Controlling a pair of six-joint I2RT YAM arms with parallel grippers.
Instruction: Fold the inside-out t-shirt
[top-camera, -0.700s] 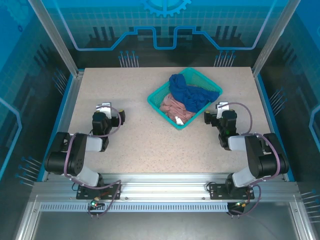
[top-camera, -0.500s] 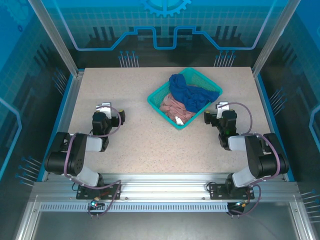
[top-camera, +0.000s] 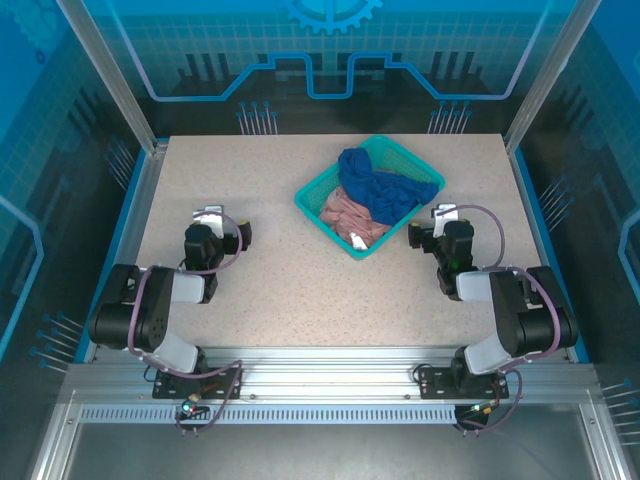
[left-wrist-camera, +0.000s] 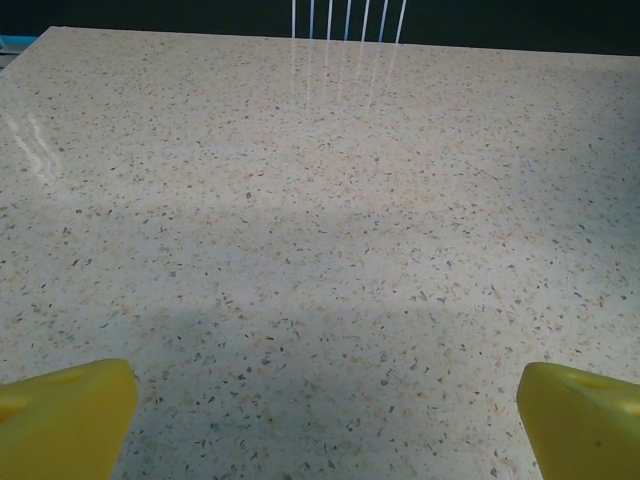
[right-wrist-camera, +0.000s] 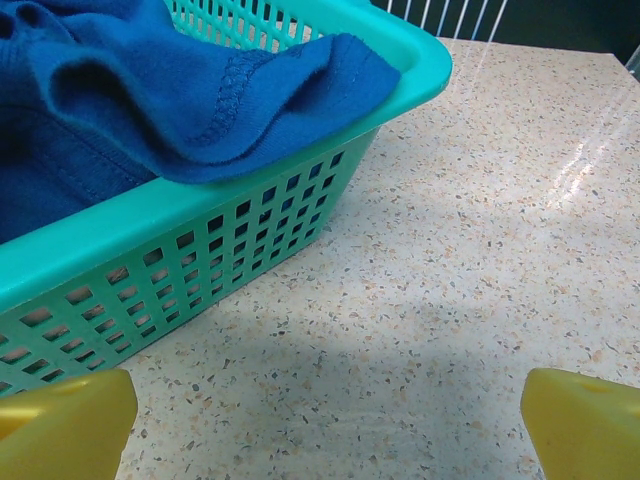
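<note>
Now, t-shirt heaped over pink garment, inside teal basket.

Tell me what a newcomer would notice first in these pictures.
The teal plastic lattice basket toward the far middle of the speckled table stands out. A crumpled royal-blue t-shirt is heaped in it over a dusty-pink cloth garment. Nearer, the left gripper and right gripper sit open and empty, the right one close beside the basket.

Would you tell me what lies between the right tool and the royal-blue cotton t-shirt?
Bare speckled tabletop, then the teal plastic basket's perforated wall under the t-shirt, as the right wrist view shows.
</note>
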